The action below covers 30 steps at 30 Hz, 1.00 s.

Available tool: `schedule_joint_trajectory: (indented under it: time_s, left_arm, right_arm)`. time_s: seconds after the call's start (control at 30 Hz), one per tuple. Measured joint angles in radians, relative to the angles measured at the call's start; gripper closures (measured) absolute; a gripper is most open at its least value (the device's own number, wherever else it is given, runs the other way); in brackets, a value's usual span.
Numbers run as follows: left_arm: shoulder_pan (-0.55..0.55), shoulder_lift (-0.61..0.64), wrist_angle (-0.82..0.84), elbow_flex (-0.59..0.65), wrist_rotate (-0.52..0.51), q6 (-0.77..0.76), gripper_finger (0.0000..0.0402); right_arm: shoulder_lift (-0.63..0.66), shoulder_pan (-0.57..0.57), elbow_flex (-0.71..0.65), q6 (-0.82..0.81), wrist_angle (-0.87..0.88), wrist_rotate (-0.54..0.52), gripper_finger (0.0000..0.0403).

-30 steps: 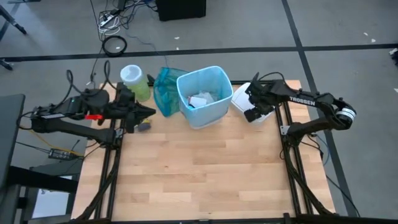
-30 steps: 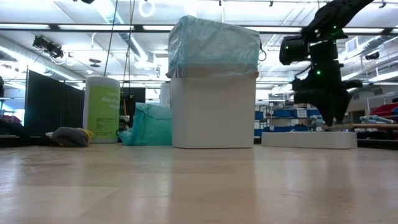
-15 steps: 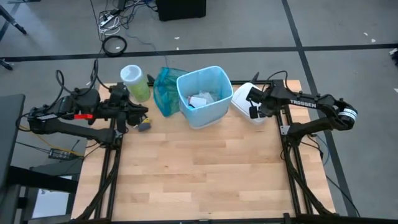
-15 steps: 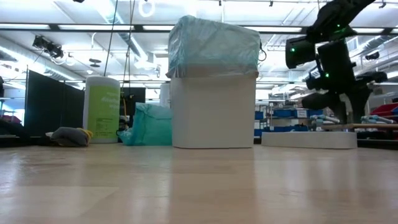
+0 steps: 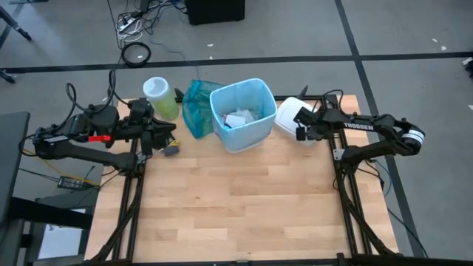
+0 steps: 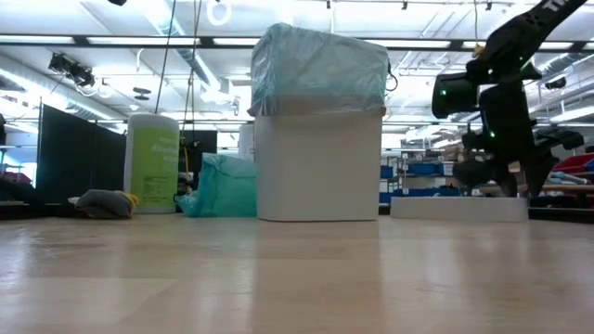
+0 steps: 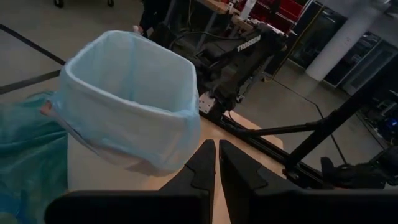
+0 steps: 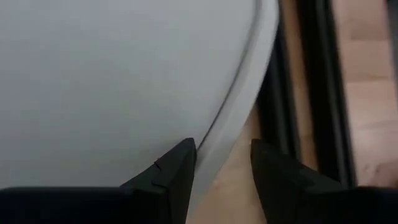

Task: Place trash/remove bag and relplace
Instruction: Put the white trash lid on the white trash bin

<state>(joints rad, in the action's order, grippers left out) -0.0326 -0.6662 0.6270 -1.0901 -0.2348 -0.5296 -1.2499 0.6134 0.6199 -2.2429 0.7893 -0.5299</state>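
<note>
Bag (image 5: 199, 104) untouched; right hand (image 8: 221, 163) half-open astride plate rim (image 8: 239, 118).

Table: you have a light wooden tabletop (image 5: 236, 199) with a dark frame along both sides.
Middle back: your white bin (image 5: 240, 114) stands upright, lined with the light blue bag (image 6: 320, 70) folded over its rim.
Left of bin: a teal-green plastic bag (image 5: 196, 107) lies crumpled, touching the bin.
Far left back: you see a pale green canister (image 5: 159, 97) standing upright, with a small grey lump (image 5: 171, 150) near it.
Right of bin: a white dish (image 5: 292, 118) sits just beside the bin.
</note>
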Motion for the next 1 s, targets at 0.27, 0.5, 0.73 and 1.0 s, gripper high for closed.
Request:
schedule_joint_trajectory:
  time_s: [0.27, 0.5, 0.73, 1.0]
  left_arm:
    - [0.0, 0.0, -0.004, 0.0, -0.045, 0.001, 0.0371]
    - [0.0, 0.0, -0.009, 0.0, -0.056, 0.0, 0.0371]
    - [0.0, 0.0, -0.009, 0.0, -0.056, 0.026, 0.0371]
    - [0.0, -0.001, -0.003, 0.0, -0.056, 0.06, 0.0371]
  right_arm:
    - [-0.028, 0.04, -0.041, 0.009, -0.119, 0.038, 0.0264]
    - [-0.071, 0.014, -0.04, 0.013, -0.153, 0.082, 0.0353]
    - [-0.054, 0.015, -0.038, 0.169, -0.174, 0.189, 0.0384]
    - [0.052, 0.018, -0.046, 0.243, -0.128, 0.27, 0.0385]
